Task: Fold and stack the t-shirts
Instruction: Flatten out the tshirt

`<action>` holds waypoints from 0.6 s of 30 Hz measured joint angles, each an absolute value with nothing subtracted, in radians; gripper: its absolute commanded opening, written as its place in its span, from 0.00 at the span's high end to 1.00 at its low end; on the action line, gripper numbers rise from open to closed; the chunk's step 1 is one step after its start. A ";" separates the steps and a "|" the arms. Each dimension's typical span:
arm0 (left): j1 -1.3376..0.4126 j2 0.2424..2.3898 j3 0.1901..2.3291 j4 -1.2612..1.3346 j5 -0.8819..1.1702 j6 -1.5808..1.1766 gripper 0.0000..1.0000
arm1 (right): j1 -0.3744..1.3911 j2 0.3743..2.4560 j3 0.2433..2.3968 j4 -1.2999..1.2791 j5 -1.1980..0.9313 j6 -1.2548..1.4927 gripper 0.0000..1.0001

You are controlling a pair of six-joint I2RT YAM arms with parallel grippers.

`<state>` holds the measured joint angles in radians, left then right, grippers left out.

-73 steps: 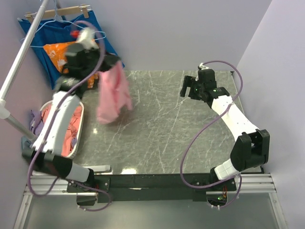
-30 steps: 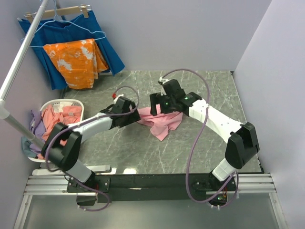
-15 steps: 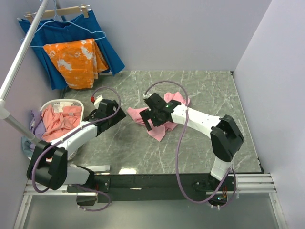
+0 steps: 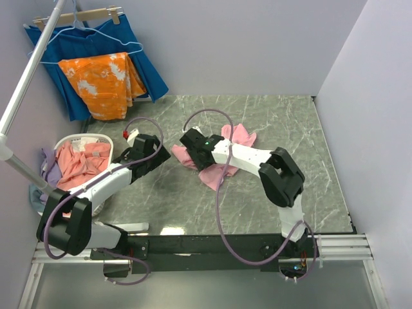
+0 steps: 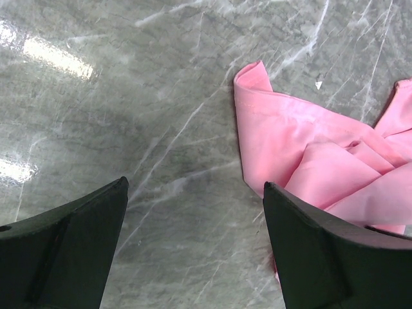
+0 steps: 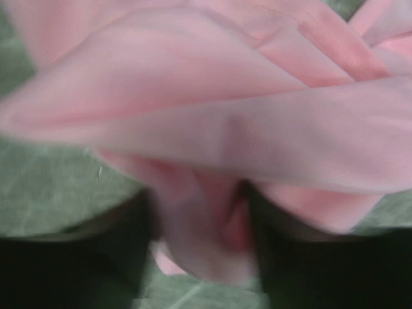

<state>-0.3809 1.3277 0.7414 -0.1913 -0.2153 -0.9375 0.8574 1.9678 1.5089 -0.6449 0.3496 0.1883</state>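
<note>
Grey-green marble counter (image 4: 257, 199), lilac walls: a pink shirt (image 4: 217, 174) lies crumpled at mid-counter between two robot arms. The left pincer (image 4: 162, 154) hovers low just to the shirt's left, its jaws wide apart over bare stone. In the left wrist view (image 5: 194, 187) the nearest folded edge of the shirt (image 5: 302, 148) runs just beyond the right-hand finger (image 5: 309, 251). The right pincer (image 4: 192, 147) sits over the shirt's left-middle part. Its wrist view (image 6: 203, 212) is blurred, with a fold of the cloth (image 6: 206, 96) filling the gap between the two dark fingers. They are not yet clamped on it.

The shirt is a plain light pink, bunched into soft overlapping folds. One lobe reaches toward the far right and another trails toward the near edge.

Beside the left arm, a white basket (image 4: 84, 137) holds salmon shirts (image 4: 80, 164), with a lilac one (image 4: 46, 161) at its outer side. An orange cloth (image 4: 100, 77) and a blue cloth (image 4: 145, 64) hang in the far left corner.

Half a second earlier the right pincer was over the shirt's middle; it has since shifted left. The left arm has barely moved. 2.4 seconds ago the left arm held the shirt aloft near the hanging cloths.
</note>
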 measured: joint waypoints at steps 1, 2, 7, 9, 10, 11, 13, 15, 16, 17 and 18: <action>-0.381 1.328 0.741 -0.191 -0.215 -0.937 0.09 | 0.854 1.985 1.520 -0.646 0.361 0.182 1.00; -0.381 1.328 0.741 -0.191 -0.215 -0.937 0.09 | 0.849 2.000 1.528 -0.646 0.374 0.187 1.00; -0.381 1.328 0.741 -0.191 -0.215 -0.935 0.09 | 0.819 1.964 1.530 -0.653 0.437 0.200 1.00; -0.379 1.328 0.741 -0.191 -0.215 -0.933 0.10 | 0.812 1.902 1.530 -0.654 0.453 0.196 1.00; -0.379 1.328 0.741 -0.190 -0.214 -0.931 0.10 | 0.809 1.847 1.529 -0.654 0.457 0.188 1.00; -0.378 1.328 0.741 -0.188 -0.210 -0.930 0.10 | 0.809 1.784 1.530 -0.651 0.461 0.182 1.00; -0.376 1.328 0.741 -0.183 -0.206 -0.929 0.10 | 0.809 1.659 1.535 -0.643 0.464 0.166 1.00; -0.376 1.329 0.741 -0.178 -0.202 -0.929 0.10 | 0.809 1.532 1.583 -0.648 0.465 0.152 1.00; -0.375 1.330 0.741 -0.177 -0.200 -0.929 0.10 | 0.809 1.485 1.622 -0.647 0.468 0.145 1.00; -0.375 1.330 0.742 -0.176 -0.199 -0.929 0.10 | 0.809 1.449 1.667 -0.648 0.470 0.139 1.00; -0.375 1.330 0.742 -0.177 -0.199 -0.929 0.10 | 0.809 1.422 1.713 -0.650 0.472 0.134 1.00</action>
<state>-0.3752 1.3304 0.7418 -0.1768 -0.1989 -0.9295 0.8093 1.4223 1.7130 -0.6498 0.4721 0.1341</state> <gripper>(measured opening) 0.902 0.023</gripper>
